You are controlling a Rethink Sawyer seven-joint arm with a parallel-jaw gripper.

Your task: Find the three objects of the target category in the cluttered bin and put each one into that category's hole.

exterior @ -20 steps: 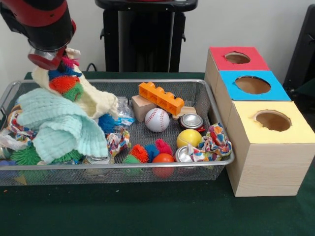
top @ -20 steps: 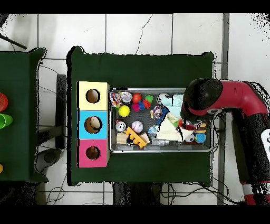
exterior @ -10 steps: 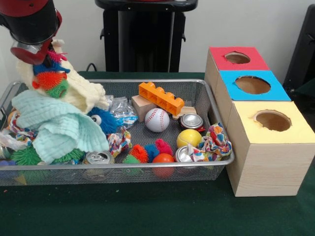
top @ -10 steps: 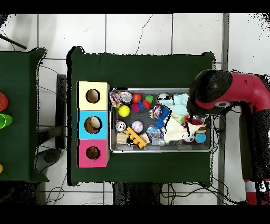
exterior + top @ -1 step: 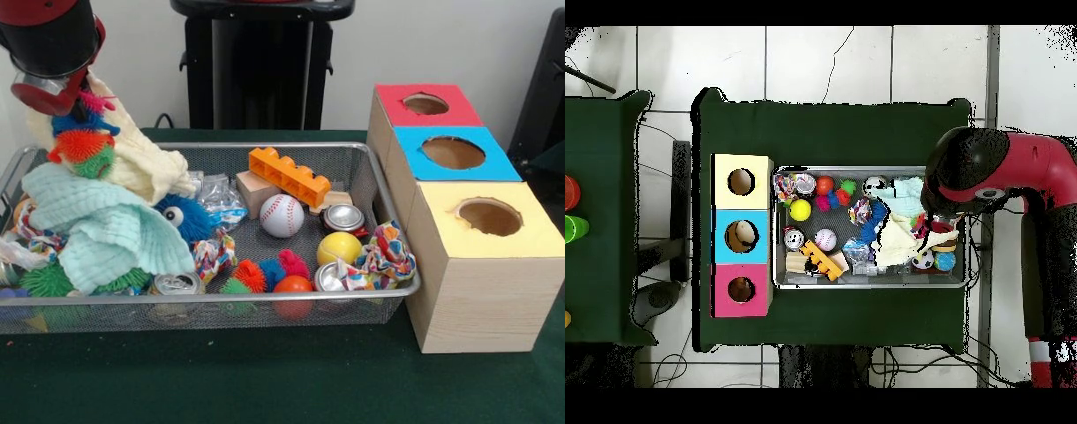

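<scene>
Item: gripper, hanging above the left end of the wire bin, its black tips clamped on a spiky multicoloured toy that is still touching the heap of cloths, with a cream cloth draping behind it. Below, a mint cloth is lying over a blue googly-eyed toy. Further contents: baseball, orange brick, yellow ball, cans. Beside the bin, a box is showing red, blue and yellow holes.

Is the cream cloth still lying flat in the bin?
No. The cream cloth hangs lifted beneath the gripper, trailing into the bin.
</scene>
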